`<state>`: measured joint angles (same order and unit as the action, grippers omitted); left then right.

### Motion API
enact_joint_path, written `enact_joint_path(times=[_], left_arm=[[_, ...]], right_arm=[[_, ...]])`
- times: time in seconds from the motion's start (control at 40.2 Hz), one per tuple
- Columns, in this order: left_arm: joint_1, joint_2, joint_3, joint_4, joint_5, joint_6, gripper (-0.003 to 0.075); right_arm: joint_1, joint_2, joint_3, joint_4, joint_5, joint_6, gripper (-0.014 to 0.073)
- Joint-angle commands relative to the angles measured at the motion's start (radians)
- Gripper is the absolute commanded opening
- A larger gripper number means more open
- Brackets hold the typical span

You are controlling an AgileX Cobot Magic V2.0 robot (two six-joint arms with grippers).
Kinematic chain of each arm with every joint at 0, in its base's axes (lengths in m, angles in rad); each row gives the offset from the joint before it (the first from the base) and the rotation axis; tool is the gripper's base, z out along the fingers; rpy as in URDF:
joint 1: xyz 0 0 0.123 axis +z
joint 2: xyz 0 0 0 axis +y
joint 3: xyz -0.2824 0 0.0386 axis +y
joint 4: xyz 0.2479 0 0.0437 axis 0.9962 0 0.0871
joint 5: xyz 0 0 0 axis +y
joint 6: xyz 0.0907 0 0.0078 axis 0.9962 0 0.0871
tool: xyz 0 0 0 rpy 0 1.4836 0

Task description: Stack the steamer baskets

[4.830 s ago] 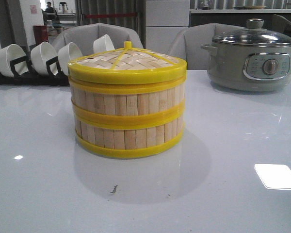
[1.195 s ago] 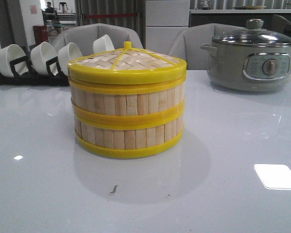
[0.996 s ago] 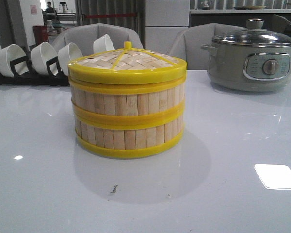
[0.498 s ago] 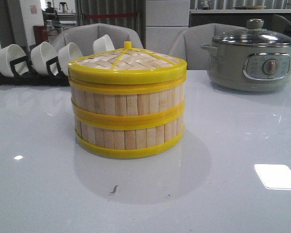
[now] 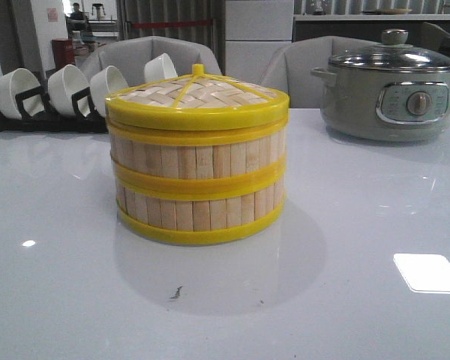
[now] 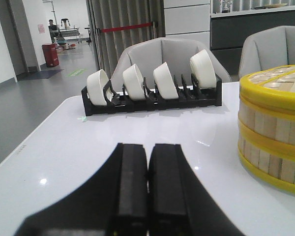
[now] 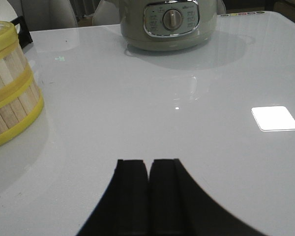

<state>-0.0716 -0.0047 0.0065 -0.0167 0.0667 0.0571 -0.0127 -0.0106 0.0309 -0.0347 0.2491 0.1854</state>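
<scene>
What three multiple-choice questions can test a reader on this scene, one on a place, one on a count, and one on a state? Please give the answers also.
1. Where does the electric pot stand, seen from the front?
A. Behind the baskets, to the right
B. On top of the lid
C. In front of the baskets

2. How many white bowls stand in the black rack?
A. Two
B. Four
C. Six

3. How are the two steamer baskets now?
A. Side by side
B. Stacked, with the woven lid on top
C. One held in the air

Answers:
1 A: the pot is at the far right of the table.
2 B: the left wrist view shows four bowls.
3 B: two slatted tiers sit under the lid; the left end effector and the right end effector are shut and hold nothing.
</scene>
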Motion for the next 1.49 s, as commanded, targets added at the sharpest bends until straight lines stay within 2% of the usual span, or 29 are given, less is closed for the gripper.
enact_joint_path(times=[0.0, 0.1, 1.469], left_arm=[[0.001, -0.017, 0.001, 0.0, -0.089, -0.002, 0.009], [0.001, -0.017, 0.001, 0.0, -0.089, -0.002, 0.009], [0.001, -0.017, 0.001, 0.0, -0.089, -0.002, 0.009]], right_arm=[[0.003, -0.021, -0.016, 0.049, -0.097, -0.076, 0.0055], [0.003, -0.021, -0.016, 0.082, -0.116, -0.146, 0.0055], [0.003, -0.021, -0.016, 0.082, -0.129, -0.146, 0.0055]])
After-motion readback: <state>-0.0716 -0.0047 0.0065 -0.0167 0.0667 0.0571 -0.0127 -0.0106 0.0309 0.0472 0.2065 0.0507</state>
